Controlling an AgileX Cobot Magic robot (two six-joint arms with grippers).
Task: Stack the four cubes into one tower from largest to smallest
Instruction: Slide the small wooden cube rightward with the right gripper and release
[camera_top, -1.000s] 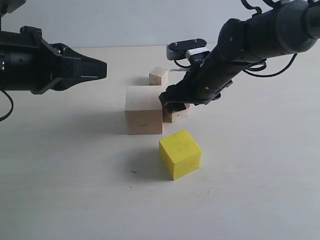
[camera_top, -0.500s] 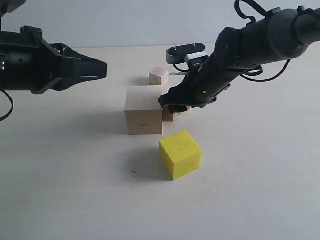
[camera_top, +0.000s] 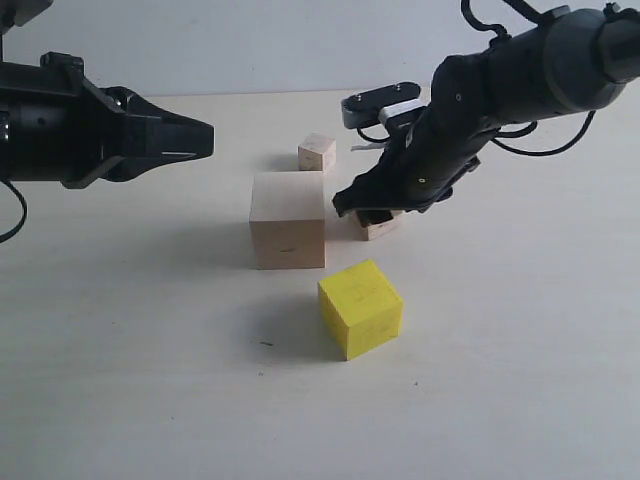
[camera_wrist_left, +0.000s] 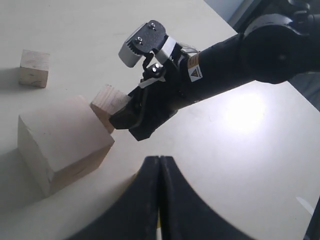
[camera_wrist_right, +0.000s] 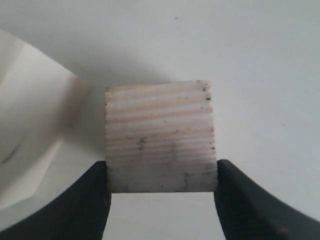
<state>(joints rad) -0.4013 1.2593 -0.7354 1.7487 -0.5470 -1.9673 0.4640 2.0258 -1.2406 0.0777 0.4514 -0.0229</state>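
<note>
My right gripper (camera_top: 374, 212) is shut on the medium pale cube (camera_top: 381, 225), with a finger on each side (camera_wrist_right: 161, 135), low over the table just right of the large pale cube (camera_top: 287, 220). The yellow cube (camera_top: 361, 307) sits in front of them. The small pale cube (camera_top: 317, 152) stands behind the large one. No cube rests on another. My left gripper (camera_top: 205, 140) hangs shut and empty at the left, above the table; its wrist view shows the closed tips (camera_wrist_left: 160, 159), the large cube (camera_wrist_left: 60, 140) and the right gripper (camera_wrist_left: 134, 117) on the medium cube (camera_wrist_left: 106, 101).
The pale table (camera_top: 500, 380) stretches wide in front and to the right of the cubes. The right arm (camera_top: 520, 70) reaches in from the upper right. A white wall (camera_top: 250, 40) backs the table's far edge.
The right gripper has narrowed onto the medium cube and carried it a little to the right, away from the large cube's side. The left arm has stayed still.
</note>
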